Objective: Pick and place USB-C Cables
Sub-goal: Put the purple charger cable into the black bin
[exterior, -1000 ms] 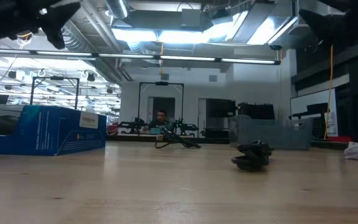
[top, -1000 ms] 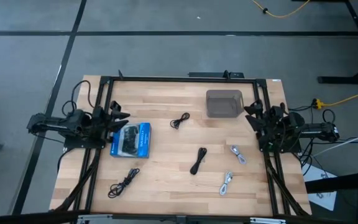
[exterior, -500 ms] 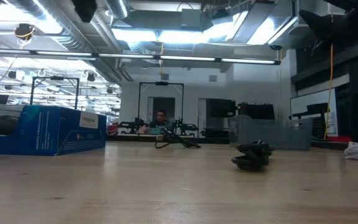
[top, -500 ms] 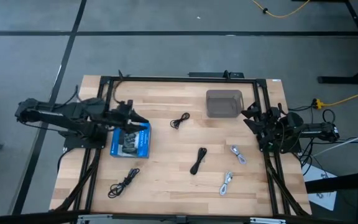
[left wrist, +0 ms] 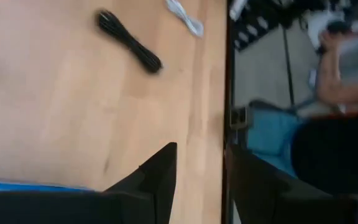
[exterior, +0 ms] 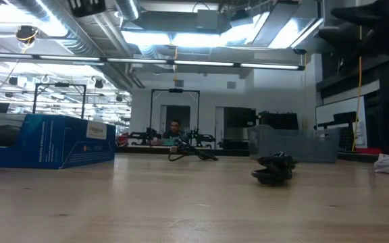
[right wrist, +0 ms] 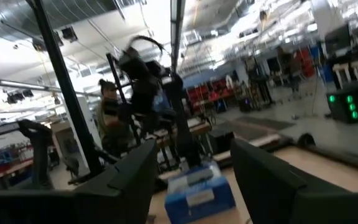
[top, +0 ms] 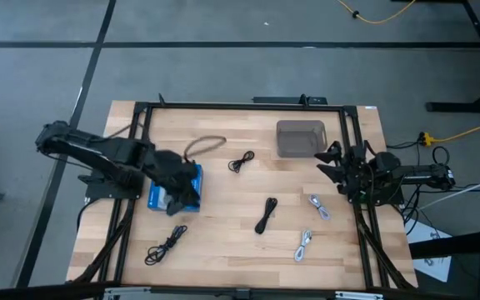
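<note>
Three black cable bundles lie flat on the wooden table: one point(top: 241, 162) near the far middle, one point(top: 267, 215) in the centre, one point(top: 166, 245) near the near-left corner. Two pale ones point(top: 318, 207) point(top: 303, 245) lie to the right. My left gripper point(top: 182, 196) hovers open above the blue box point(top: 176, 187). Past it, the left wrist view shows a black cable point(left wrist: 129, 42) and a pale cable point(left wrist: 185, 15). My right gripper point(top: 332, 158) is open at the table's right side, in the air beside the grey bin point(top: 300, 138).
The grey bin point(exterior: 292, 145) stands near the far right. The blue box point(exterior: 46, 138) with a controller picture lies left of centre. A black frame runs along the table edges. A person point(left wrist: 340, 50) shows beyond the table. Bare wood lies between the cables.
My left arm has swung from the table's left edge toward the right, and its gripper now hangs over the blue box, tipped downward. My right gripper has edged slightly toward the table's middle. The cables, box and bin have stayed put.
</note>
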You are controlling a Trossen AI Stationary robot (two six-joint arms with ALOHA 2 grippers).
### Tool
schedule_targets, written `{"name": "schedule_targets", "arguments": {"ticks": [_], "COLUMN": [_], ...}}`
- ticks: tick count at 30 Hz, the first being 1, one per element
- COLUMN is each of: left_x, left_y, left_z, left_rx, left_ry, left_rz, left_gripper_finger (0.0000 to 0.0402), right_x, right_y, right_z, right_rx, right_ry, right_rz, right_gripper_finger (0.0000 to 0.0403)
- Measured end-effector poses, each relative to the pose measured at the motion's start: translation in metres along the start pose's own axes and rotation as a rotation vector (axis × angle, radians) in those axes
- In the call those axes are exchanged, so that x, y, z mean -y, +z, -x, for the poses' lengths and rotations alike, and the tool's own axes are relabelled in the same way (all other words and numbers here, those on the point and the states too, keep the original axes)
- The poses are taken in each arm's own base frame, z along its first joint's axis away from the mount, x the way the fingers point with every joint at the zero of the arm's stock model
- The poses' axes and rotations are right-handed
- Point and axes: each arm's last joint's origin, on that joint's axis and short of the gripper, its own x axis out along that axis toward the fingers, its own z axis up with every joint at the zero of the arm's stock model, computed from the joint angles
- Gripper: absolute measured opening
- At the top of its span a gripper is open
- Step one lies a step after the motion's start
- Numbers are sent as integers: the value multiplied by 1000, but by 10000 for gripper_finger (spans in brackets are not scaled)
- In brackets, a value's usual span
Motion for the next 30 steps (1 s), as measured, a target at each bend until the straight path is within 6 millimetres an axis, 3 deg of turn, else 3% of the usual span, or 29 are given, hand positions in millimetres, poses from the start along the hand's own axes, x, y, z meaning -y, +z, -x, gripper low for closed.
{"name": "schedule_targets", "arguments": {"ticks": [7, 15, 18, 22, 25, 28, 30], "left_x": [1, -6, -8, -13, -16, -19, -20], "left_y": [-8, -8, -7, -3, -1, -2, -3], "left_z": [-37, -58, -58, -56, -55, -54, -54], "left_rx": [-47, -78, -77, -63, -65, -79, -96], "left_ry": [156, 267, 284, 312, 326, 338, 347], "left_rz": [-52, -234, -286, -302, -296, -291, -291], "left_gripper_finger": [130, 130, 130, 130, 130, 130, 130], "right_x": [2, -17, -22, -33, -40, -43, -40], "right_y": [-9, 21, 25, 36, 42, 43, 39], "right_z": [-1, -12, -27, -65, -99, -122, -125], "right_rx": [-91, 236, 186, 109, -47, -395, -652], "right_ry": [-13, 182, 146, 75, 25, -108, -297], "right_rz": [-103, 2, 29, 78, 148, 99, 5], "right_gripper_finger": [209, 209, 209, 209, 209, 209, 209]}}
